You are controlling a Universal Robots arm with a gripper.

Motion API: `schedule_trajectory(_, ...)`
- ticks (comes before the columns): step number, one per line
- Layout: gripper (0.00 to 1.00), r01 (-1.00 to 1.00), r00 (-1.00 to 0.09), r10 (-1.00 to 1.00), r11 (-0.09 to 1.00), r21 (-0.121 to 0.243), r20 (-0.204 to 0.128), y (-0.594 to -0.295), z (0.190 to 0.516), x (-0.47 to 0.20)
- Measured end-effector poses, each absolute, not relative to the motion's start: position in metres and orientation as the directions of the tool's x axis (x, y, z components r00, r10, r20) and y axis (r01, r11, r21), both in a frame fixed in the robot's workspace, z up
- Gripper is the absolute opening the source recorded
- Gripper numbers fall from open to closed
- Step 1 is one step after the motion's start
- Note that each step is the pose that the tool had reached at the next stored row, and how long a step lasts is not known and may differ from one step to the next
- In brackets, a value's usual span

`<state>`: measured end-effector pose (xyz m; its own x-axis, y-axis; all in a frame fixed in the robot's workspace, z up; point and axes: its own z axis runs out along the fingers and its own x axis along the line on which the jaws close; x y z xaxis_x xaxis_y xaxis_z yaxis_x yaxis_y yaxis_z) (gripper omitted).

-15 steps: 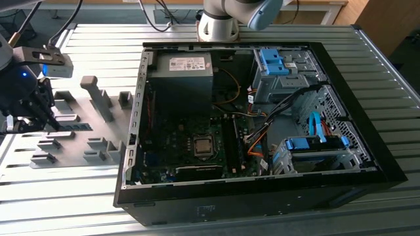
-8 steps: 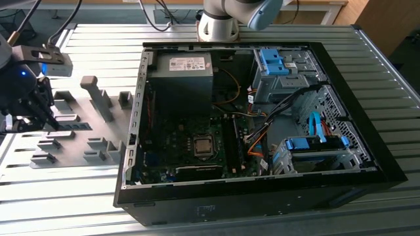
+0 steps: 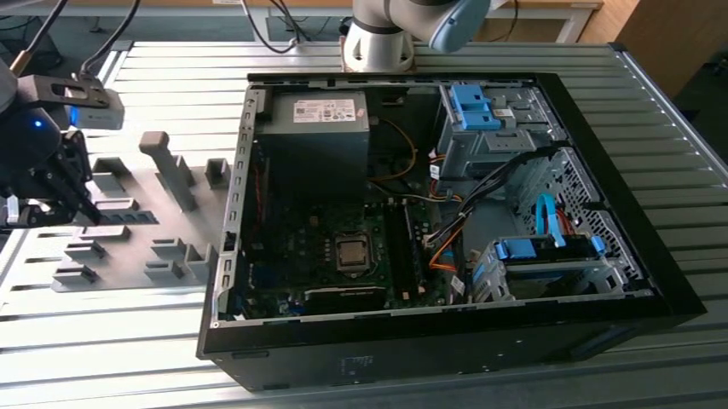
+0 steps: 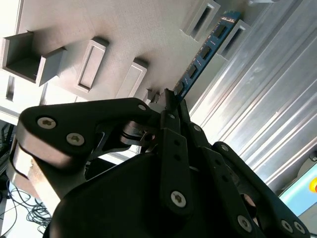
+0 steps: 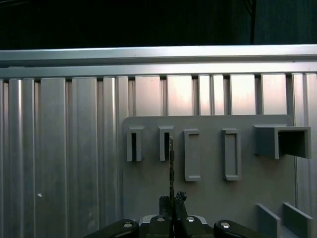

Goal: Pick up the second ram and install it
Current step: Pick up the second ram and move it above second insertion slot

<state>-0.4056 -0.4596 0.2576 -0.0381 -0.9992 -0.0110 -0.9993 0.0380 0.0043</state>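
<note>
Soft, even light lies on the ribbed table in the exterior view, while the open computer case is dim inside. In the second wrist view the gripper is a dark mass. Past its fingertips the second ram shows blue against the dull grey holder plate. In the first wrist view the holder plate ahead of the gripper shows soft slot shadows, with blackness beyond the table.

A ribbed, silver aluminium-slat counter is seen under bright, even light. Light-brown wooden furniture is set behind it, at the exterior view's right. In the first wrist view, a dark, unlit space is seen beyond the counter's edge.
</note>
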Motion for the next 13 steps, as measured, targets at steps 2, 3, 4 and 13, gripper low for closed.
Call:
schedule_trajectory(2,0.14,-0.999,-0.038,-0.999,0.038,0.004,-0.011,-0.4597,0.2583,-0.4056)
schedule_trajectory(3,0.14,-0.999,-0.038,-0.999,0.038,0.004,-0.011,-0.4596,0.2586,-0.4056)
schedule_trajectory(4,0.14,-0.999,-0.038,-0.999,0.038,0.004,-0.011,-0.4597,0.2589,-0.4056)
schedule_trajectory(13,0.14,-0.999,-0.038,-0.999,0.038,0.004,-0.011,-0.4596,0.2614,-0.4056)
